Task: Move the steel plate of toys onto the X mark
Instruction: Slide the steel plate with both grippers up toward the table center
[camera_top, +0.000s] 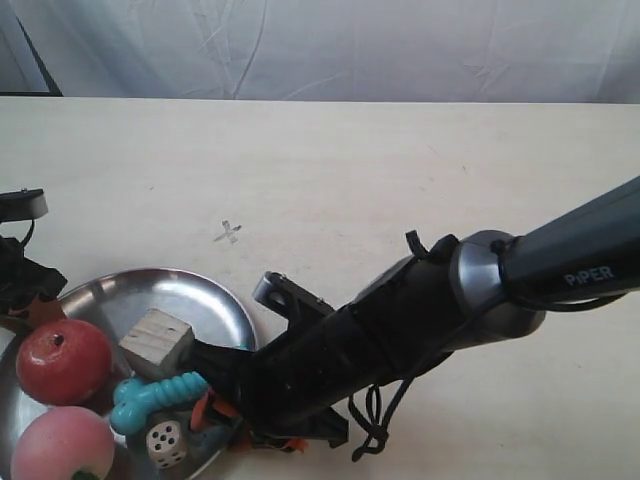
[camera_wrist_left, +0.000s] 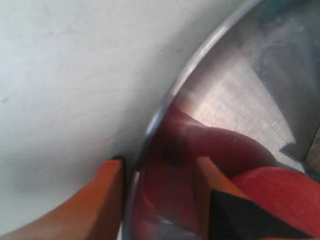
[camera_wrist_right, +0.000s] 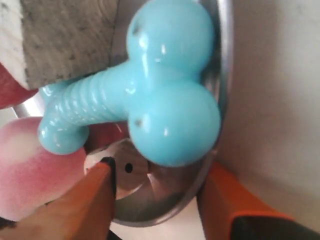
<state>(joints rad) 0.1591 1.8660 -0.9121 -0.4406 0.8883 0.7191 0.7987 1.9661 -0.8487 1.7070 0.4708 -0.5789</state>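
The steel plate (camera_top: 180, 295) lies at the near left of the table. It carries a red apple (camera_top: 62, 360), pink peach (camera_top: 60, 445), wooden cube (camera_top: 157, 342), teal bone (camera_top: 158, 393) and die (camera_top: 166, 443). The X mark (camera_top: 230, 232) is bare, just beyond the plate. My left gripper (camera_wrist_left: 160, 170) straddles the plate (camera_wrist_left: 240, 100) rim beside the apple (camera_wrist_left: 280, 195), one finger outside and one inside, closing on it. My right gripper (camera_wrist_right: 157, 172) is closing on the opposite rim (camera_wrist_right: 222, 75) below the bone (camera_wrist_right: 165, 100), its inner finger by the die (camera_wrist_right: 131, 172).
The right arm (camera_top: 480, 290) stretches across the near right of the table to the plate. The left gripper (camera_top: 35, 312) sits at the exterior view's left edge. A white cloth backdrop (camera_top: 330, 45) hangs behind the table's far edge.
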